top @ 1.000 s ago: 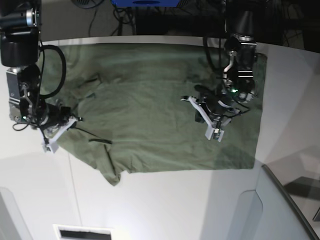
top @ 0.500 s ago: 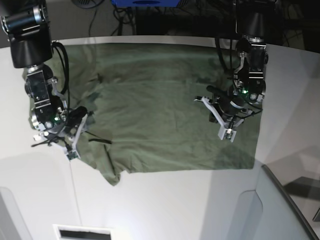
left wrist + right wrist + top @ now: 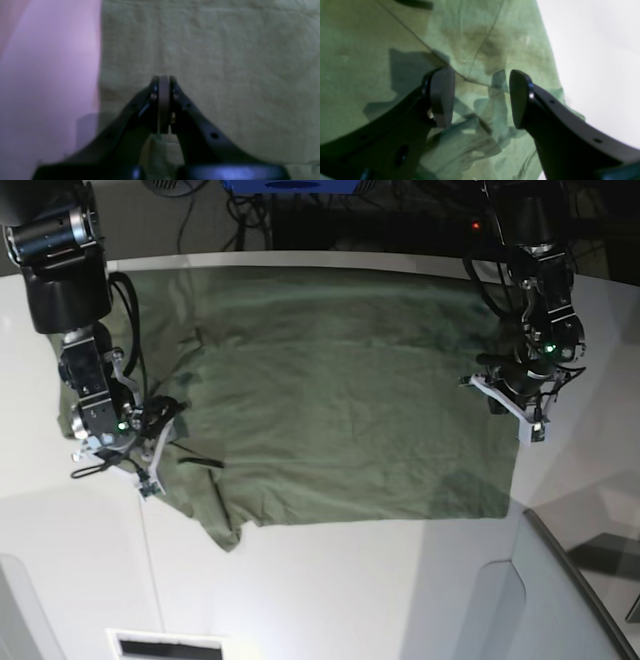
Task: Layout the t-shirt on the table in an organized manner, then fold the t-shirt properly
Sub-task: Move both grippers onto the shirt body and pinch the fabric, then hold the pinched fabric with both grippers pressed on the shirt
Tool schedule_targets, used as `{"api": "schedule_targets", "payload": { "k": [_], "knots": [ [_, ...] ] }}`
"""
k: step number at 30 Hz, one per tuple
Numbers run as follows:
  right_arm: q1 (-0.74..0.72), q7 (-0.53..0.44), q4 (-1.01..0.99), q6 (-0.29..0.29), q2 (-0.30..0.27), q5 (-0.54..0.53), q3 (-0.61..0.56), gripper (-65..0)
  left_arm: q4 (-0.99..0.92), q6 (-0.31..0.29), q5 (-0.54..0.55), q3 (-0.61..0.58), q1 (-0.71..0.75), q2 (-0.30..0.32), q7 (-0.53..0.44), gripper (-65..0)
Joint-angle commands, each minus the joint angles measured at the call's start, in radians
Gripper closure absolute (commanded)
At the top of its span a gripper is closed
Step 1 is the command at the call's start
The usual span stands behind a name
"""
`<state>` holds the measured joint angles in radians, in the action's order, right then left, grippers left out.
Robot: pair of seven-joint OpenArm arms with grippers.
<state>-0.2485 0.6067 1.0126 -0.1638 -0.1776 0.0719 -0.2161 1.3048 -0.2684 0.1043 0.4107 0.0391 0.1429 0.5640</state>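
The t-shirt [image 3: 320, 400] lies spread over the white bench [image 3: 330, 600], mostly flat, but it is not yet in good order. In the base view its edge on the right is straight, while the side on the left is bunched, with a sleeve folded under and a crumpled corner that points toward the near edge. So I judge that the layout step is in hand and the folding has not begun.

The right end effector [image 3: 480, 98] hovers low over the wrinkled sleeve area, close to the edge of the cloth where the bench shows. Its jaws stand apart and nothing is between them. The cloth under them has seams and small folds.

The left end effector [image 3: 163, 100] is over the flat part of the shirt near its straight side edge. Its jaws are pressed together, and the wrist view shows no cloth caught in them.

The next move, as I judge it, calls for the right end effector to go down, pinch the bunched sleeve and pull it outward until it lies flat. The left one may need to open and hold the opposite edge, so that the shirt does not slide.
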Motion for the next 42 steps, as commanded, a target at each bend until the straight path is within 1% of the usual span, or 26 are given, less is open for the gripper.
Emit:
{"api": "schedule_targets", "payload": {
  "k": [1, 5, 6, 7, 10, 12, 15, 18, 20, 24, 25, 27, 29, 31, 32, 36, 37, 39, 40, 41, 42],
  "knots": [
    [-0.027, -0.035, 0.013, 0.008, -0.003, 0.003, 0.004, -32.9, 0.015, -0.001, 0.002, 0.012, -0.011, 0.016, -0.022, 0.0],
    [-0.027, -0.044, 0.001, 0.008, -0.003, 0.001, 0.004, -32.6, 0.014, -0.001, 0.002, 0.035, -0.011, 0.016, -0.022, 0.0],
    [-0.028, -0.046, -0.01, 0.008, -0.003, 0.001, 0.004, -31.7, 0.014, -0.001, 0.002, 0.037, -0.011, 0.016, -0.022, 0.0],
    [-0.033, -0.047, -0.025, 0.008, -0.003, 0.001, 0.004, -28.8, 0.014, -0.001, 0.002, 0.035, -0.009, 0.016, -0.022, 0.0],
    [-0.044, -0.049, -0.073, 0.008, -0.003, 0.001, 0.005, -17.6, 0.014, -0.001, 0.002, 0.035, -0.009, 0.016, -0.022, 0.0],
    [-0.05, -0.058, -0.093, 0.008, -0.003, -0.001, 0.005, -12.2, 0.014, -0.001, 0.002, 0.035, -0.009, 0.016, -0.022, 0.0],
    [-0.05, -0.075, -0.099, 0.008, -0.003, -0.001, 0.007, -9.8, 0.012, -0.001, 0.002, 0.035, -0.009, 0.016, -0.022, 0.0],
    [-0.05, -0.075, -0.091, 0.008, -0.003, -0.001, 0.007, -4.5, 0.012, -0.001, -0.001, 0.035, -0.009, 0.016, -0.022, 0.0],
    [-0.05, -0.072, -0.091, 0.008, -0.003, -0.001, 0.005, -3.0, 0.012, -0.001, -0.002, 0.035, -0.009, 0.016, -0.022, 0.0],
    [-0.05, -0.072, -0.09, 0.008, -0.001, -0.001, 0.011, -3.2, 0.012, -0.001, -0.004, 0.035, -0.009, 0.016, -0.022, 0.0],
    [-0.05, -0.07, -0.09, 0.008, -0.001, -0.001, 0.011, -4.2, 0.012, -0.001, -0.004, 0.035, -0.009, 0.016, -0.022, 0.0],
    [-0.05, -0.069, -0.09, 0.008, -0.001, -0.001, 0.011, -9.8, 0.012, -0.001, -0.004, 0.03, -0.009, 0.016, -0.022, 0.0],
    [-0.048, -0.069, -0.09, 0.008, -0.001, -0.001, 0.013, -17.6, 0.0, -0.001, -0.004, 0.03, -0.009, 0.016, -0.022, 0.0],
    [-0.047, -0.069, -0.09, 0.008, -0.001, -0.001, 0.013, -22.1, -0.024, -0.001, -0.004, 0.03, -0.015, 0.016, -0.022, 0.0],
    [-0.047, -0.069, -0.09, 0.008, -0.001, -0.001, 0.013, -23.1, -0.038, -0.001, -0.004, 0.03, -0.018, 0.016, -0.022, 0.0],
    [-0.047, -0.069, -0.09, 0.008, -0.001, -0.001, 0.013, -22.7, -0.069, -0.001, -0.004, 0.032, -0.02, 0.016, -0.023, 0.0],
    [-0.047, -0.069, -0.09, 0.008, -0.001, -0.001, 0.013, -21.2, -0.069, -0.001, -0.004, 0.03, -0.017, 0.016, -0.032, 0.0],
    [-0.047, -0.069, -0.09, 0.008, -0.001, -0.001, 0.013, -14.7, -0.07, -0.001, -0.005, 0.027, -0.011, 0.016, -0.065, 0.0],
    [-0.047, -0.069, -0.09, 0.008, -0.001, -0.001, 0.013, -9.2, -0.072, -0.001, -0.005, 0.027, -0.009, 0.016, -0.08, 0.0],
    [-0.047, -0.069, -0.09, 0.008, -0.001, -0.001, 0.013, -5.6, -0.072, -0.001, -0.005, 0.027, -0.003, 0.016, -0.085, 0.0],
    [-0.047, -0.069, -0.09, 0.008, -0.001, -0.001, 0.013, -4.1, -0.072, -0.001, -0.005, 0.027, 0.003, 0.016, -0.091, 0.0]
  ]
}}
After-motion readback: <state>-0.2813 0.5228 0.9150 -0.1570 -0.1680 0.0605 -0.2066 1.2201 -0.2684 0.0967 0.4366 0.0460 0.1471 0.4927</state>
